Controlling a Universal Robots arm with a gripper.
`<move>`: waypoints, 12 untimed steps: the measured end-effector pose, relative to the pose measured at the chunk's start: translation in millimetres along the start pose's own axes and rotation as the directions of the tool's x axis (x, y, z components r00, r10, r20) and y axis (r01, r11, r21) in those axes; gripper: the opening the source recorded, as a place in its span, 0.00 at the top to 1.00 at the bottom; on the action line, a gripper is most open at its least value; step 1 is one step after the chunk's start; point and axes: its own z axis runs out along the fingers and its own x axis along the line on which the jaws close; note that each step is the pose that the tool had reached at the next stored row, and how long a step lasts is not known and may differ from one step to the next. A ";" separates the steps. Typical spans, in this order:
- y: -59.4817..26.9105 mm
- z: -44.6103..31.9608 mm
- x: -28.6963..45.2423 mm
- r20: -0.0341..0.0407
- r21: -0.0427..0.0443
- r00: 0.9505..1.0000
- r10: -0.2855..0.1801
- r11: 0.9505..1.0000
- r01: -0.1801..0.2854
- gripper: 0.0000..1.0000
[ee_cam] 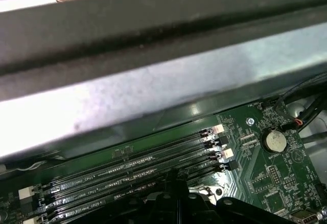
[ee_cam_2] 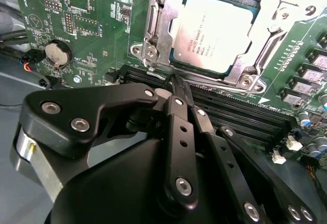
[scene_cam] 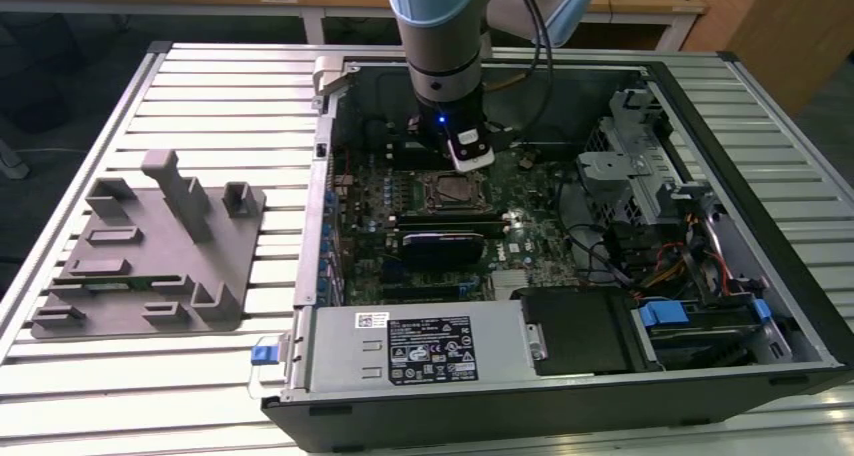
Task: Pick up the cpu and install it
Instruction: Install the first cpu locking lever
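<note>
The cpu (ee_cam_2: pixel 212 30), a flat square chip with a shiny silver top, lies inside the metal-framed socket (ee_cam_2: pixel 153 27) on the green motherboard. In the second wrist view my gripper (ee_cam_2: pixel 177 82) hangs just off the socket's edge, over the black memory slots. Its black fingers (ee_cam_2: pixel 180 127) meet at the tips with nothing between them. In the exterior view the gripper (scene_cam: pixel 470 158) hovers inside the open computer case, a little above and behind the socket (scene_cam: pixel 451 188). In the first wrist view the gripper (ee_cam: pixel 176 182) sits right over the memory slots (ee_cam: pixel 127 165).
A grey moulded fixture (scene_cam: pixel 147 246) lies on the slatted table at the exterior view's left. Inside the case are a power supply (scene_cam: pixel 414 346), a black card (scene_cam: pixel 441 244), a drive cage (scene_cam: pixel 654 176) and loose cables (scene_cam: pixel 667 266). A coin battery (ee_cam_2: pixel 57 53) and the case wall (ee_cam: pixel 153 81) are close by.
</note>
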 end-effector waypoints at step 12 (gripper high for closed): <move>1.7 -6.1 -0.8 0.000 0.000 1.000 0.000 1.000 0.000 0.89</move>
